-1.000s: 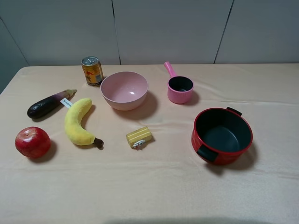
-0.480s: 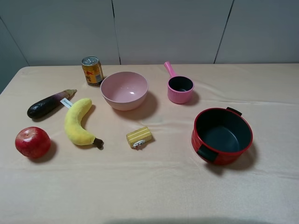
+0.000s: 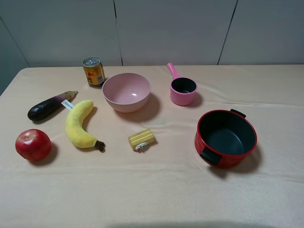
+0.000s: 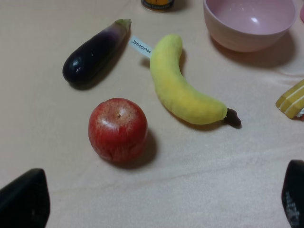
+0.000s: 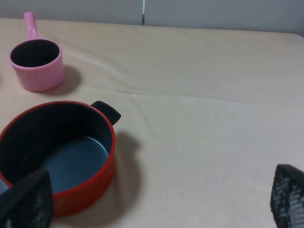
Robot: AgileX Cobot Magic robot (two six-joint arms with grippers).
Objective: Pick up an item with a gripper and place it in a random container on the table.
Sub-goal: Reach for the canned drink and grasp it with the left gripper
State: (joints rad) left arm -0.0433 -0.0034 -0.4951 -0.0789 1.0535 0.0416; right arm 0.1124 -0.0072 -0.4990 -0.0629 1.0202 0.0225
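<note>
One can (image 3: 93, 71), one red pot (image 3: 232, 160), one bowl (image 3: 126, 92), one saucepan (image 3: 183, 91).

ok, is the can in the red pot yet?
No, the can stands upright beside the pink bowl, well apart from the red pot, which has nothing inside.

Matt, faintly creased cloth-covered table (image 3: 156, 190), can (image 3: 93, 71) with shiny metal top, glossy red pot (image 3: 240, 158), fuzzy plush banana (image 3: 77, 124)
</note>
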